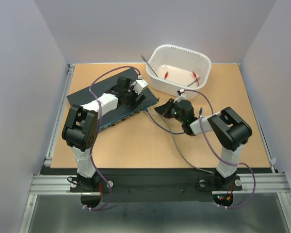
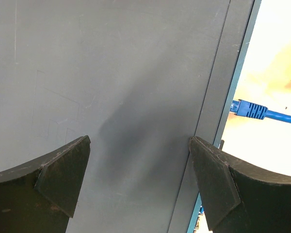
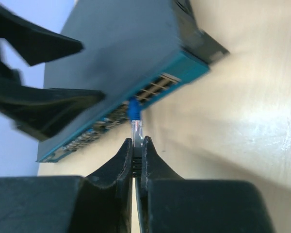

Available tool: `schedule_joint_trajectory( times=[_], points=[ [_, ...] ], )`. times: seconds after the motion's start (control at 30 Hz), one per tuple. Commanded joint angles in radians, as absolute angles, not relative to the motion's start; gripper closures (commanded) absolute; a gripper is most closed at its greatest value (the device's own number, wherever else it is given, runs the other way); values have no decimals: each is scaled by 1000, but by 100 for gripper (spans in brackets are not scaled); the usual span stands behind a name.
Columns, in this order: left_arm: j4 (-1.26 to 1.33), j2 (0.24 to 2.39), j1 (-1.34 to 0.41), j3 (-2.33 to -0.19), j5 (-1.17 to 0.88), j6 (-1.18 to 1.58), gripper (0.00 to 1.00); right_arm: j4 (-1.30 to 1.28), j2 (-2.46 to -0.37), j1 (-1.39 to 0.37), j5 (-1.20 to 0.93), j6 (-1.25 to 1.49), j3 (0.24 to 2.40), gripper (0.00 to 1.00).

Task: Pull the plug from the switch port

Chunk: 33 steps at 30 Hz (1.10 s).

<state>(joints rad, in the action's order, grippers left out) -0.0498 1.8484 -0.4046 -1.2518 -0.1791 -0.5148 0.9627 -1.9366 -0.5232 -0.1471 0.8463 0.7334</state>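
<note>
The switch (image 1: 86, 95) is a flat dark box lying at the left of the table, its blue socket edge facing the front and a little to the right. My left gripper (image 1: 132, 93) is open, its fingers spread wide just above the switch top (image 2: 111, 73), holding nothing. My right gripper (image 1: 158, 109) is shut on a plug (image 3: 136, 130) just off the socket row (image 3: 155, 87). The plug's clear tip sticks out past my fingertips toward a blue piece at the sockets. I cannot tell whether the tip is seated. The left wrist view shows a blue ribbed plug (image 2: 250, 109) at the switch edge, its tip hidden.
A white tub (image 1: 204, 61) stands at the back right with red-tipped leads inside and a metal tool (image 1: 148, 64) leaning on its rim. A grey cable (image 1: 183, 154) trails over the table toward the front. Metal rails run along the table's left and near edges.
</note>
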Motion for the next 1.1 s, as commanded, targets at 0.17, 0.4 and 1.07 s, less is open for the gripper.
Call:
schedule_joint_trajectory(
  times=[0.17,0.4,1.07],
  points=[
    [-126,1858,-413,-1269,-150,-531,5,634,-1499,-534,-146,600,811,100],
    [-137,1809,-410,-1261,-138,-535,5,439,-1414,-532,-140,476,1136,100],
    [-155,1767,-396,-1246,-94,-526,5,750,-2218,-313,147,186,2589,99]
  ],
)
